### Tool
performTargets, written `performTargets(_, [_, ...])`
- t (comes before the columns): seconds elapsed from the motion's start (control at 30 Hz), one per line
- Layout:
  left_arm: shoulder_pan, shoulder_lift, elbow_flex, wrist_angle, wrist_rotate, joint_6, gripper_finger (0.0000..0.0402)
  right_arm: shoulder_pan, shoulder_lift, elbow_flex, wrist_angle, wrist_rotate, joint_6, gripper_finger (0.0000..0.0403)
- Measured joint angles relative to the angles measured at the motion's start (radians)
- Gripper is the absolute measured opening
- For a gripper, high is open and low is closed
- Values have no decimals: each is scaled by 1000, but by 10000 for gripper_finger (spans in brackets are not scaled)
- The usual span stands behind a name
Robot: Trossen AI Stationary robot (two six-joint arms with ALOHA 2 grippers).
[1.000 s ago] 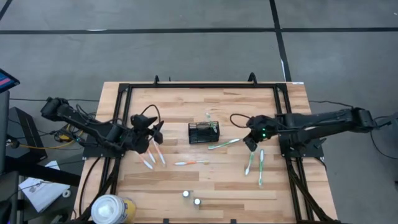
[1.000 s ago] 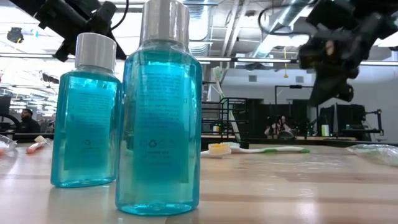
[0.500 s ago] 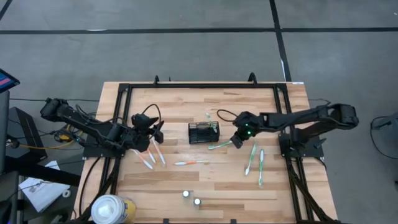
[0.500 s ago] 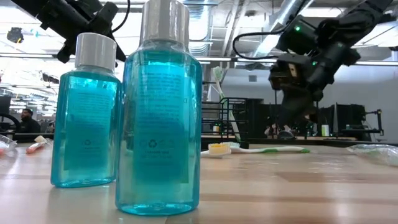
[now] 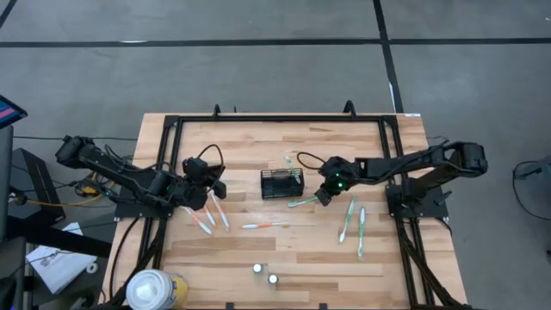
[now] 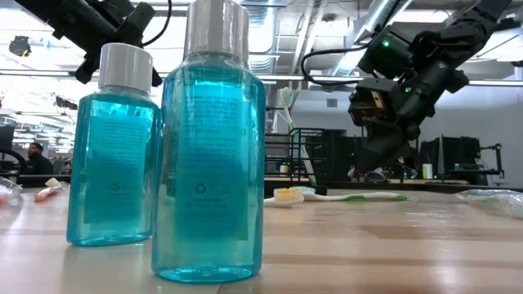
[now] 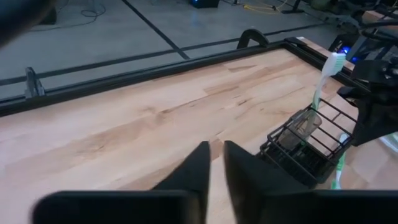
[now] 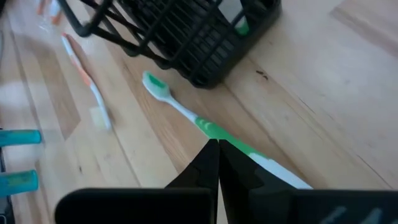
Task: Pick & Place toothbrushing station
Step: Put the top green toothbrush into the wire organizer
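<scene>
- Nearest the low camera: two blue mouthwash bottles (image 6: 208, 147) with silver caps, upright on the table (image 5: 284, 250).
- Beyond them, flat on the wood: an orange-handled toothbrush (image 5: 263, 225), and a green-handled toothbrush (image 8: 205, 127) with its head just beside the black wire-mesh holder (image 5: 281, 183).
- Above that green brush: the right hand (image 5: 322, 195), fingers pressed together with no gap (seen plainly from its own wrist camera), holding nothing; whether the tips touch the handle cannot be told.
- Two more green toothbrushes (image 5: 354, 220) lying side by side on the right arm's side.
- In the holder: one toothbrush (image 7: 321, 79) standing upright, head up.
- Left hand (image 5: 215, 182) beside a few scattered toothbrushes (image 5: 212, 217) on the left side, well apart from the holder; fingers nearly together, a thin slit between, empty.
</scene>
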Motion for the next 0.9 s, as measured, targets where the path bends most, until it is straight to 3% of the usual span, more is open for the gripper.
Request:
performTargets(0.13, [9,0,-16,5,32,-26,6,0,2,0,-12,22,-9,0])
performTargets(0.33, [31,1,-120,6,59,-182,1,-9,3,0,-72,104,-9,0])
performTargets(0.57, [31,0,-135,14,67,-190,1,15,54,-3,-94,101,84,0])
performTargets(0.9, [12,0,-135,34,103,-189,1,244,244,4,220,86,330,0])
